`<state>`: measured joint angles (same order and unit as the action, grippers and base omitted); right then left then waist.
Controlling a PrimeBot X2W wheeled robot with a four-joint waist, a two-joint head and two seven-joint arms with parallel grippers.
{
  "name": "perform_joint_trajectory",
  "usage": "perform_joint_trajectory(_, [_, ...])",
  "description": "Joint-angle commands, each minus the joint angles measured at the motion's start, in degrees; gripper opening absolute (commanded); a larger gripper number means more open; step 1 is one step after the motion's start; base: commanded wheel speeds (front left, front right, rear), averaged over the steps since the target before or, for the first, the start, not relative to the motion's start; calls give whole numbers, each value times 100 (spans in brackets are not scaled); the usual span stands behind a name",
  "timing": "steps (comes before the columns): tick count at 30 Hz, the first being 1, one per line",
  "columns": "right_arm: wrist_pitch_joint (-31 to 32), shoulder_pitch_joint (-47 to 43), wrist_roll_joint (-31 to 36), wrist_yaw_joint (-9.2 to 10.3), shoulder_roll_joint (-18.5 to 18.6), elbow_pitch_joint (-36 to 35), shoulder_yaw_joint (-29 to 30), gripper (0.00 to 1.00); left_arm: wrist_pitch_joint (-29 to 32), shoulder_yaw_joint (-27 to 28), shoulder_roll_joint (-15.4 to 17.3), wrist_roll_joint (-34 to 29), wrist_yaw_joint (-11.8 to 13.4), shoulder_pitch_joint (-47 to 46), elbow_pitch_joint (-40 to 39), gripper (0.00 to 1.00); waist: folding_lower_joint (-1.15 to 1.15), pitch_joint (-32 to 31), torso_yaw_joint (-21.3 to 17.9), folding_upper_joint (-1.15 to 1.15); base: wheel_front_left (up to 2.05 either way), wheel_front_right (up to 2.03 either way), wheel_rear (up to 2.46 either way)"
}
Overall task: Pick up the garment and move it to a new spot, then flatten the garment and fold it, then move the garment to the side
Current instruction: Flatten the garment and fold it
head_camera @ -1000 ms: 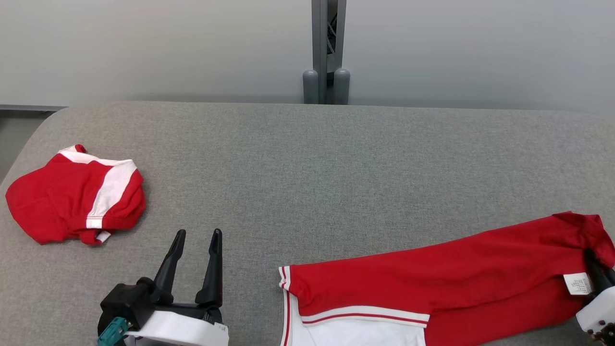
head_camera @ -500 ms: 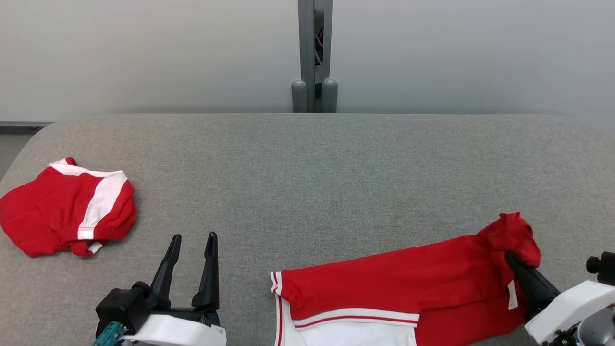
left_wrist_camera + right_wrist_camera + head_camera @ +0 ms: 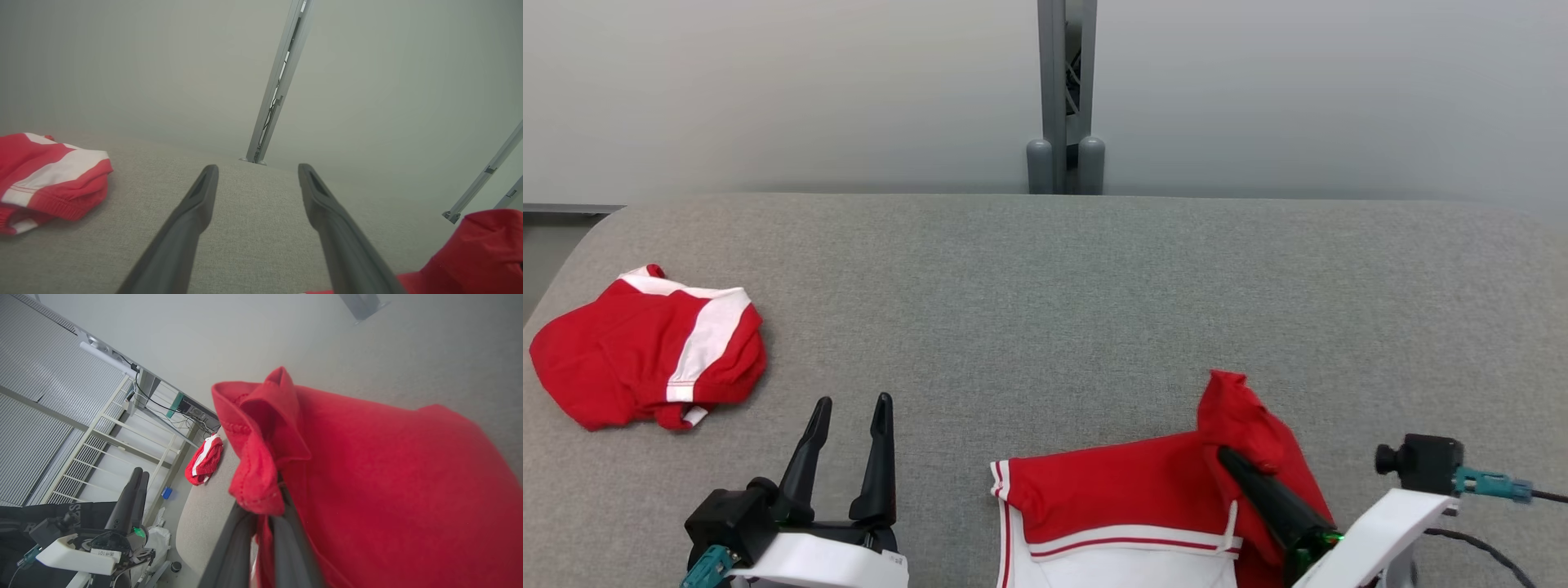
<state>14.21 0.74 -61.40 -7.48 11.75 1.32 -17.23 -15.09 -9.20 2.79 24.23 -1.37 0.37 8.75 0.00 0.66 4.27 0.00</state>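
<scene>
The garment (image 3: 1111,490), red with a white striped panel, lies at the near edge of the grey table (image 3: 1054,286), right of centre. My right gripper (image 3: 1227,454) is shut on its red end, which stands lifted and bunched over the fingertips above the rest of the cloth. The right wrist view has the same pinch up close: the dark fingers (image 3: 286,539) are closed on a red hem fold of the garment (image 3: 367,477). To the garment's left my left gripper (image 3: 851,400) is open and holds nothing. Bare table shows between its fingers (image 3: 196,212), and the garment's raised end (image 3: 482,253) is at the lower right.
A second red and white garment (image 3: 645,351) lies crumpled near the table's left edge. It also appears in the left wrist view (image 3: 45,171) and the right wrist view (image 3: 204,459). A grey post (image 3: 1066,90) stands behind the table's far edge, against a pale wall.
My right gripper has travelled left with the red end, folding the long red part back over itself. The left gripper has stayed put. The camera shifted slightly.
</scene>
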Motion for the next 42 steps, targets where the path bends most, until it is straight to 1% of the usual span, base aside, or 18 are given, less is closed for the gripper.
perform_joint_trajectory(1, [83, -45, -8, -2, -94, -49, -33, 0, -12, 9, 23, 37, 13, -87, -11, 100, 0, 30, 79, 0, 0, 0, 0])
perform_joint_trajectory(6, [305, -29, 231, -2, -555, 70, -149, 0, -12, 6, 24, 85, 31, -119, -21, 100, 0, 142, 288, 0, 0, 0, 0])
perform_joint_trajectory(9, [302, 122, 445, -2, -694, 295, -210, 0, -12, -21, 22, 122, 33, -188, -15, 100, 0, 256, 429, 0, 0, 0, 0])
perform_joint_trajectory(13, [284, 272, 623, -2, -800, 608, -308, 0, -12, -77, 23, 214, 53, -250, -12, 100, 0, 400, 642, 0, 0, 0, 0])
perform_joint_trajectory(18, [330, 427, 777, -2, -850, 831, -498, 0, -12, -134, 23, 311, 87, -376, 8, 100, 0, 617, 895, 0, 0, 0, 0])
perform_joint_trajectory(23, [282, 549, 932, -2, -860, 1084, -532, 0, -12, -206, 24, 386, 92, -445, 51, 100, 0, 761, 1059, 0, 0, 0, 0])
perform_joint_trajectory(24, [266, 571, 969, -2, -863, 1146, -529, 5, -12, -219, 23, 403, 94, -454, 55, 100, 0, 775, 1078, 0, 0, 0, 0])
perform_joint_trajectory(25, [246, 583, 985, -2, -864, 1188, -542, 46, -12, -231, 22, 404, 95, -460, 59, 100, 0, 791, 1093, 0, 0, 0, 0])
perform_joint_trajectory(26, [234, 593, 1003, -2, -869, 1226, -563, 100, -12, -243, 23, 404, 99, -467, 65, 100, 0, 806, 1104, 0, 0, 0, 0])
perform_joint_trajectory(32, [275, 644, 950, -2, -867, 1299, -711, 100, -12, -286, 23, 426, 119, -507, 113, 100, 0, 815, 1108, 0, 0, 0, 0])
perform_joint_trajectory(38, [319, 615, 773, -2, -871, 1066, -1102, 100, -12, -277, 25, 390, 117, -525, 168, 100, 0, 701, 1006, 0, 0, 0, 0])
perform_joint_trajectory(42, [347, 577, 719, -2, -870, 865, -1152, 100, -12, -244, 24, 345, 104, -457, 188, 100, 0, 587, 936, 0, 0, 0, 0])
